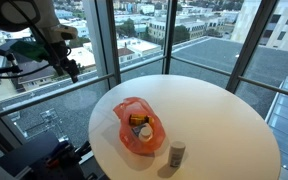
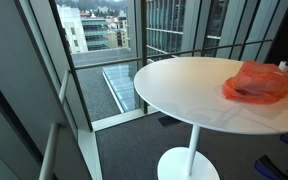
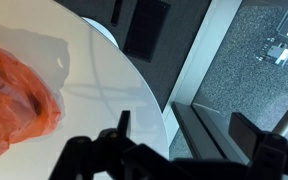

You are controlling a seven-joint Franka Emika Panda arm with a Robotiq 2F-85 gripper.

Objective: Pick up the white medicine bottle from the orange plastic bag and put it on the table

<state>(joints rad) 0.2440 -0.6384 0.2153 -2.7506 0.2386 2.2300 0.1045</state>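
The white medicine bottle (image 1: 176, 154) stands upright on the round white table (image 1: 214, 110), just beside the orange plastic bag (image 1: 138, 128). The bag lies open near the table's edge with small items inside it. It also shows in an exterior view (image 2: 258, 82) and at the left of the wrist view (image 3: 14, 95). My gripper (image 1: 72, 68) is raised well off the table, beyond its edge by the window. In the wrist view its fingers (image 3: 184, 135) are spread apart with nothing between them, over the table's edge and the floor.
Floor-to-ceiling windows and a dark railing (image 1: 54, 95) run close behind the table. The table stands on a single white pedestal (image 2: 189, 150). A dark window frame (image 3: 199, 125) lies below the gripper. Dark equipment (image 1: 54, 160) sits at the floor near the table.
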